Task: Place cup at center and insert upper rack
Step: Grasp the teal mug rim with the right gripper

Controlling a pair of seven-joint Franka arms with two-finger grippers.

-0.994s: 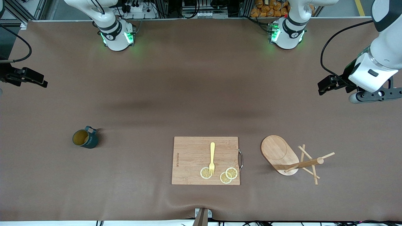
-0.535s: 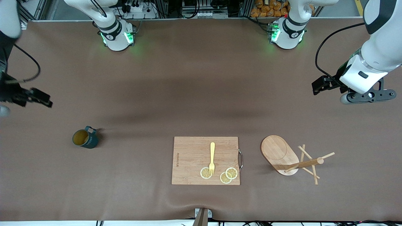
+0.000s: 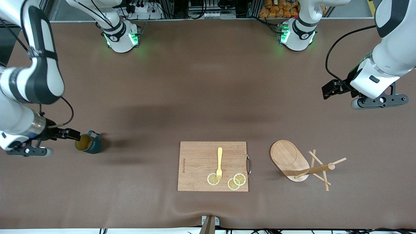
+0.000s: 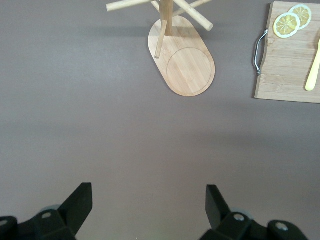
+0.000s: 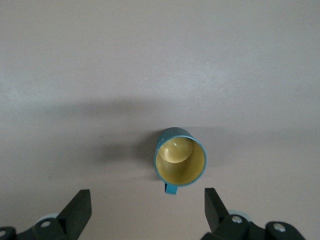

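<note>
- The cup, a dark teal mug with a tan-yellow inside, stands upright on the brown table toward the right arm's end, its loop handle turned away from the front camera.
- The right gripper hangs well above the table beside the cup, its black fingers spread wide and holding nothing; in the right wrist view the cup sits between and ahead of the two fingertips, apart from both.
- In the front view the right gripper reaches in from the table's edge, its tip just beside the cup's rim.
- The upper rack, a light wooden mug tree, stands upright toward the left arm's end of the table, its oval base lying flat, its round post rising from the base and its thin pegs sticking out from the post.
- The left gripper hovers over bare table near the left arm's end, jaws wide apart and empty; the rack shows well ahead of it in the left wrist view.
- From the front, the left gripper is well apart from the rack.
- A rectangular cutting board lies between cup and rack, nearer the rack, carrying a yellow fork and three lemon slices; the fork's tines rest on one slice.
</note>
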